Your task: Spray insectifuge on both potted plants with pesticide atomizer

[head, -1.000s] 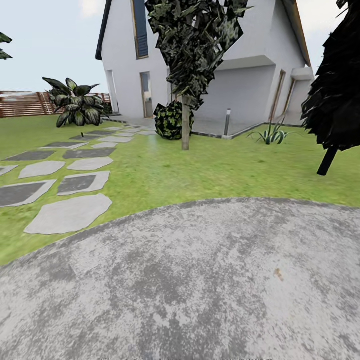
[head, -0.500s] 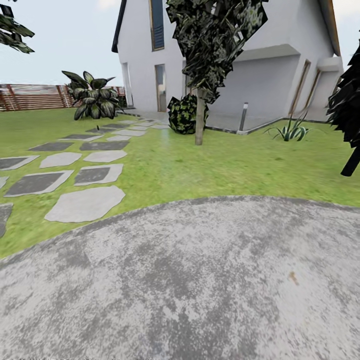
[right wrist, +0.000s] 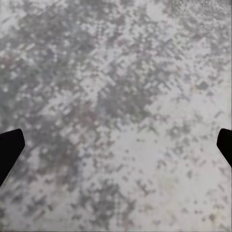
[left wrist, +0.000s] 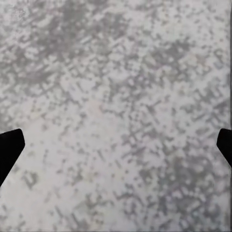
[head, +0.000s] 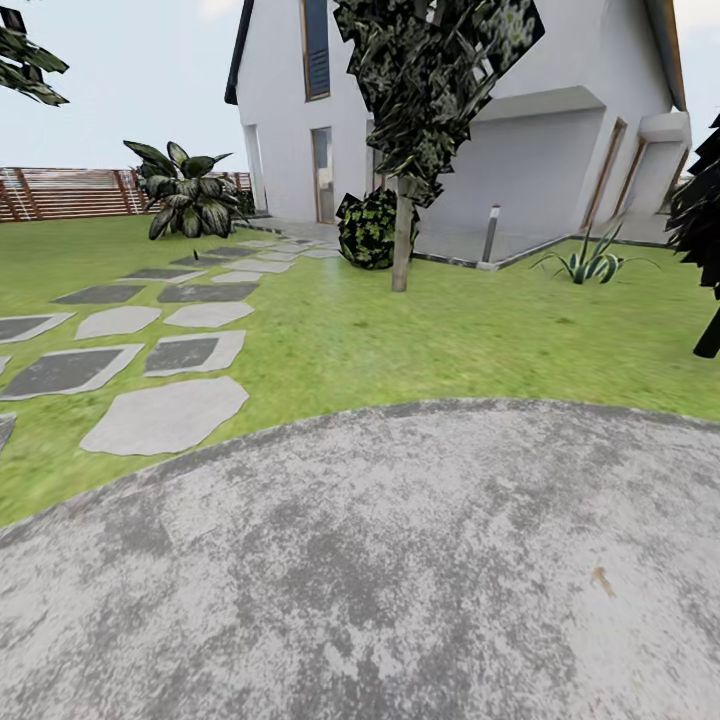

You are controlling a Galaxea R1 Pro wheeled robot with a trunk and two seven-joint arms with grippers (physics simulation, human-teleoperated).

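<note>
I am on the round grey mottled stone patio (head: 400,560) of the garden, facing the lawn (head: 420,340) and a white house. The pesticide atomizer and the potted plants are out of view. In the left wrist view my left gripper (left wrist: 116,150) hangs open over bare patio stone, its dark fingertips (left wrist: 9,147) at the frame's two sides. My right gripper (right wrist: 116,150) is likewise open above the stone, with nothing between its fingertips (right wrist: 9,147).
Stepping slabs (head: 165,415) run across the lawn at the left toward the house (head: 560,130). A large broad-leaved plant (head: 190,200) stands by the brown slatted fence (head: 60,195). A tree (head: 402,240), a round bush (head: 368,230) and a spiky agave (head: 590,265) lie ahead.
The head view has swung left, so house, tree and slabs sit further right in the picture than one second ago. Nothing in the garden itself has moved.
</note>
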